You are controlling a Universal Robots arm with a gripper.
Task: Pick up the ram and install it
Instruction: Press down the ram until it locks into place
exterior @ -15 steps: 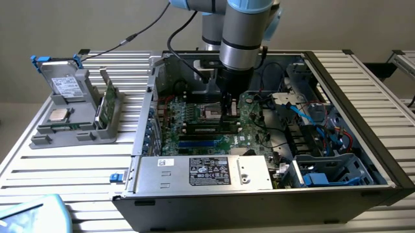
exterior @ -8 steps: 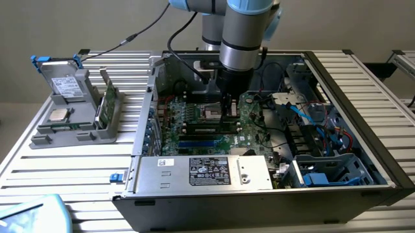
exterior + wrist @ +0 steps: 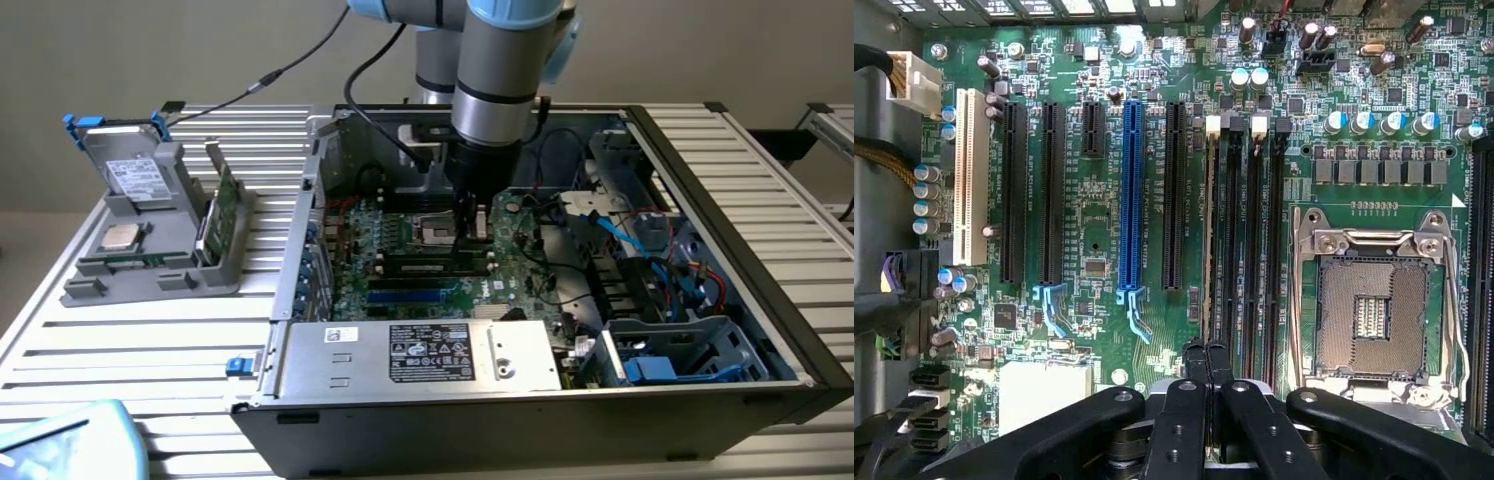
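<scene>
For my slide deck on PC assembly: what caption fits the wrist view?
Shut fingers poised above the motherboard, over the memory slots beside the empty CPU socket.

**Slatted bench under a plain wall**

A pale ribbed metal surface (image 3: 174,350) spans the scene, its slats running side to side. Behind it rises a bare beige-grey wall (image 3: 160,50). Light is soft and even. At the exterior view's right, a second slatted frame (image 3: 834,125) stands apart.

Case: open computer case (image 3: 787,330) on slatted table (image 3: 134,345)
Inside: silver power supply (image 3: 427,355), empty CPU socket (image 3: 1369,315)
Stand: grey parts holder (image 3: 154,230)
</scene>
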